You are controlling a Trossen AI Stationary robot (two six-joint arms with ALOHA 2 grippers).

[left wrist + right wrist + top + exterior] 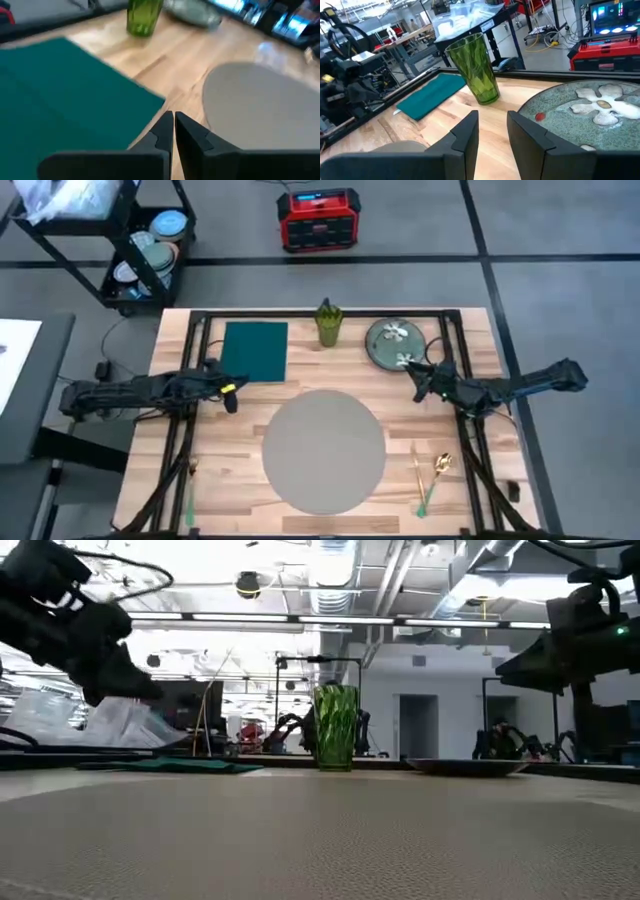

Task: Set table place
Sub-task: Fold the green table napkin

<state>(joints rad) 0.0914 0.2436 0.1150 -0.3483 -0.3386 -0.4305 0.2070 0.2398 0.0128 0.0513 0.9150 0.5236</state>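
The round grey placemat point(323, 450) lies flat at the middle of the wooden table point(470, 330), toward its near edge. A dark green napkin point(254, 351), a green glass point(329, 325) and a floral plate point(393, 342) sit along the far side. My left gripper point(231, 400) hovers shut over bare wood between the napkin's near right corner point(150, 97) and the placemat point(260, 105). My right gripper point(419, 383) hangs open just beside the plate's near edge point(580, 125), with nothing between its fingers point(492, 125).
A gold spoon point(441, 465) and a green-handled utensil point(426, 498) lie right of the placemat, and another green-handled one point(189, 495) lies at the near left. Black frame rails point(190, 340) cross the table. A black cart point(150, 240) and a red box point(318, 218) stand beyond the far edge.
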